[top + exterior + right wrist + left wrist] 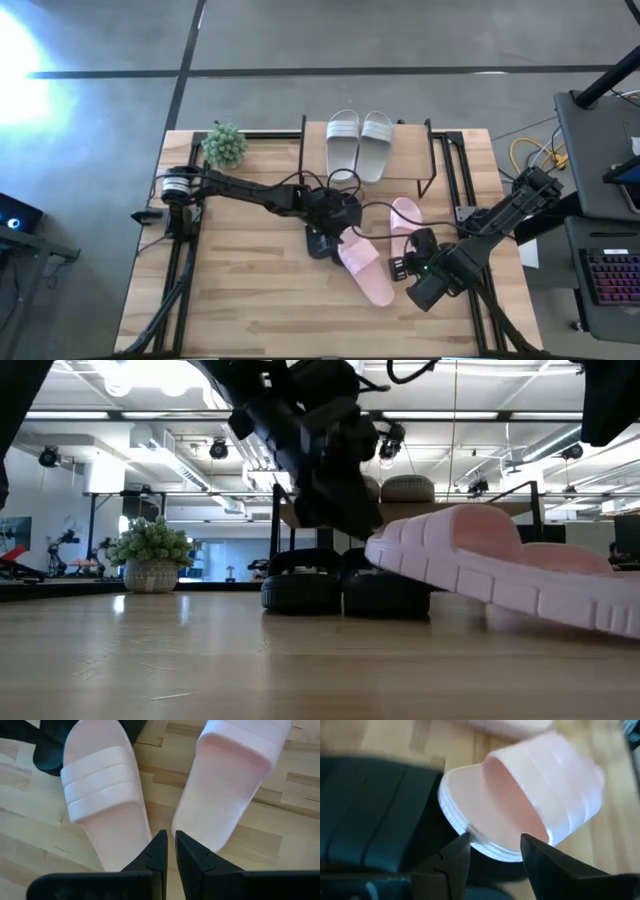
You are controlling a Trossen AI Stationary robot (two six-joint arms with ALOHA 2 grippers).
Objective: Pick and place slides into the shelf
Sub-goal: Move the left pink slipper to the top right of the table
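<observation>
One pink slide (365,265) lies tilted, its toe end (400,545) raised over the black pair (320,242), which also shows in the low view (340,592), and its heel end on the table. My left gripper (492,852) is open right at that toe end. The second pink slide (405,220) lies flat beside it. My right gripper (167,850) is shut and empty, well above the gap between the two pink slides' heel ends (125,835). The pale grey-white pair (360,145) rests on the shelf (432,160). My left gripper's open fingers (457,855) stand on either side of the rim of the tilted pink slide's toe end (485,845), coming slanting down from the table's left. Whether they touch the rim, I cannot tell.
A small potted plant (225,145) stands at the table's far left corner. Cables trail along both arms. The near half of the table (260,300) shows bare wood.
</observation>
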